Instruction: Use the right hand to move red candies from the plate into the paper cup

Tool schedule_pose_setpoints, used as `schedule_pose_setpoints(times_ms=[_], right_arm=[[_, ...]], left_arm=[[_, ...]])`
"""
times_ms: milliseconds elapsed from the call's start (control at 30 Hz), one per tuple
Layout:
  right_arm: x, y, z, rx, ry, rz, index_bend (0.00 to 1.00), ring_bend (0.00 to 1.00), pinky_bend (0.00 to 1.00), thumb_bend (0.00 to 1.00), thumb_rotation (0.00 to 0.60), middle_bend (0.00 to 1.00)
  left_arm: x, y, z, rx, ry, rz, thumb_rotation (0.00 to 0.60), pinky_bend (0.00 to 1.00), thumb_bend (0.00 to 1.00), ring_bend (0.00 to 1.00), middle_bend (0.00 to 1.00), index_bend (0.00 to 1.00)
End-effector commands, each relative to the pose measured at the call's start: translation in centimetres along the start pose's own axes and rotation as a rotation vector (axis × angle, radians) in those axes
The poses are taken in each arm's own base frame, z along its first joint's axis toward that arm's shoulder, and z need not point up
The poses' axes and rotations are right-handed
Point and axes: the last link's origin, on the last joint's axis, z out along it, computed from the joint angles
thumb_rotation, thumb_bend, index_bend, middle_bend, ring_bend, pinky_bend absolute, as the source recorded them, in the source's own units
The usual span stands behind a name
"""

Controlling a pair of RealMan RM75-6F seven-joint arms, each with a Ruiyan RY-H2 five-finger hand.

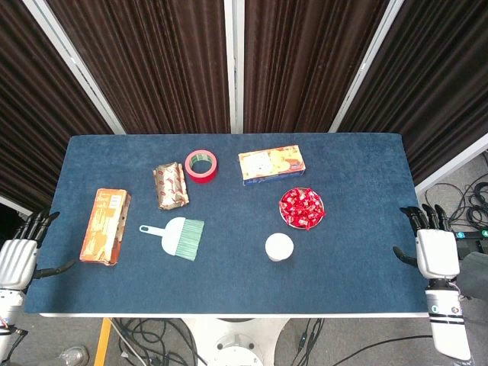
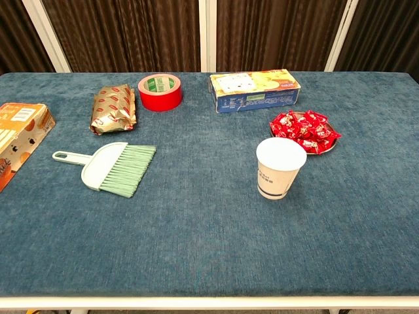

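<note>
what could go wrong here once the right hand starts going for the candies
1. The paper cup stands upright close in front of the plate; a right robot hand reaching in from the table edge could knock it over.
2. The red candies are heaped and wrapped, so the fingers may grab several or slip, scattering some over the plate's low rim.
3. The cup mouth looks narrow next to the hand, so a dropped candy could miss.

Head view looks steeply down; chest view lower, nearer; both share the table (image 1: 366, 252).
</note>
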Motion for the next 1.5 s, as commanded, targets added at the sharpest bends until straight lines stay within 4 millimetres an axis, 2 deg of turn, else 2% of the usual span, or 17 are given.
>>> schedule_pose_setpoints(times_ms=[33, 133, 200, 267, 333, 367, 433, 567, 633, 667, 733, 800, 933, 1100, 1400, 1500], right_arm=[[-0.1, 0.0, -0.1, 0.000, -0.007, -0.003, 0.19, 0.09, 0.00, 0.08, 0.600, 0.19], [0.1, 0.0, 0.0, 0.003, -0.004, -0.005, 0.19, 0.09, 0.01, 0.08, 0.600, 0.19], [0.6, 0.1, 0.3, 0.001, 0.007, -0.001, 0.19, 0.11, 0.08, 0.08, 0.600, 0.20], [1.0, 0.0, 0.7, 0.011, 0.011, 0.008, 0.19, 0.20, 0.25, 0.09, 0.600, 0.23], [1.4, -0.2, 1.5, 0.035, 0.007, 0.009, 0.19, 0.38, 0.50, 0.10, 0.600, 0.27], [1.7, -0.4, 2.0, 0.050, 0.006, 0.010, 0.19, 0.46, 0.59, 0.10, 0.600, 0.28], [2.5, -1.1, 3.5, 0.096, 0.020, 0.018, 0.20, 0.56, 0.68, 0.12, 0.600, 0.32], [3.6, -3.4, 6.9, 0.214, 0.026, -0.025, 0.30, 0.64, 0.72, 0.18, 0.600, 0.49], [3.9, -4.9, 8.8, 0.264, 0.007, -0.080, 0.37, 0.70, 0.73, 0.20, 0.600, 0.67], [3.8, -5.5, 9.5, 0.280, -0.013, -0.100, 0.40, 0.74, 0.73, 0.20, 0.600, 0.77], [3.1, -6.9, 11.0, 0.307, -0.081, -0.118, 0.44, 0.81, 0.76, 0.20, 0.600, 0.92], [2.3, -8.0, 11.9, 0.321, -0.132, -0.122, 0.48, 0.88, 0.80, 0.20, 0.600, 0.98], [0.7, -10.1, 13.7, 0.352, -0.150, -0.159, 0.57, 0.97, 0.86, 0.19, 0.600, 1.00], [-2.2, -12.0, 15.5, 0.362, -0.232, -0.195, 0.61, 1.00, 0.91, 0.14, 0.600, 1.00], [-5.9, -15.2, 15.5, 0.385, -0.269, -0.179, 0.61, 1.00, 0.92, 0.13, 0.600, 1.00], [-6.5, -15.8, 15.5, 0.380, -0.274, -0.144, 0.56, 1.00, 0.92, 0.15, 0.600, 1.00]], left_arm=[[-0.1, 0.2, 0.0, -0.010, -0.003, -0.001, 0.485, 0.19, 0.06, 0.05, 0.14, 0.14], [0.1, 0.7, 0.0, -0.026, 0.000, -0.002, 0.480, 0.19, 0.06, 0.05, 0.14, 0.14], [0.3, 0.8, 0.0, -0.032, 0.005, -0.003, 0.483, 0.19, 0.06, 0.05, 0.14, 0.14], [0.4, 0.9, 0.0, -0.035, 0.009, -0.009, 0.485, 0.19, 0.06, 0.05, 0.14, 0.14], [0.5, 1.1, -0.1, -0.034, 0.014, -0.018, 0.493, 0.19, 0.06, 0.05, 0.14, 0.14], [0.4, 1.1, -0.2, -0.031, 0.018, -0.019, 0.522, 0.19, 0.06, 0.05, 0.14, 0.14], [0.5, 1.1, -0.4, -0.029, 0.021, 0.000, 0.583, 0.19, 0.06, 0.05, 0.14, 0.14], [0.4, 0.8, -0.5, -0.017, 0.014, 0.027, 0.599, 0.19, 0.06, 0.05, 0.14, 0.14], [0.3, 0.5, -0.6, -0.007, 0.001, 0.050, 0.598, 0.19, 0.07, 0.05, 0.14, 0.14], [0.3, 0.4, -0.6, -0.005, -0.001, 0.064, 0.598, 0.19, 0.08, 0.05, 0.14, 0.14], [0.3, 0.2, -0.7, 0.003, 0.001, 0.091, 0.599, 0.19, 0.09, 0.05, 0.14, 0.14], [0.4, -0.1, -0.7, 0.010, 0.009, 0.118, 0.600, 0.19, 0.11, 0.05, 0.14, 0.14], [0.7, -0.6, -1.0, 0.016, 0.014, 0.159, 0.600, 0.19, 0.11, 0.05, 0.14, 0.14], [0.5, -1.2, -1.3, 0.036, 0.008, 0.148, 0.600, 0.19, 0.10, 0.05, 0.14, 0.14], [0.2, -2.3, -1.6, 0.047, -0.006, 0.130, 0.600, 0.19, 0.10, 0.05, 0.14, 0.14], [0.2, -2.5, -1.6, 0.041, -0.010, 0.126, 0.600, 0.19, 0.09, 0.05, 0.14, 0.14]])
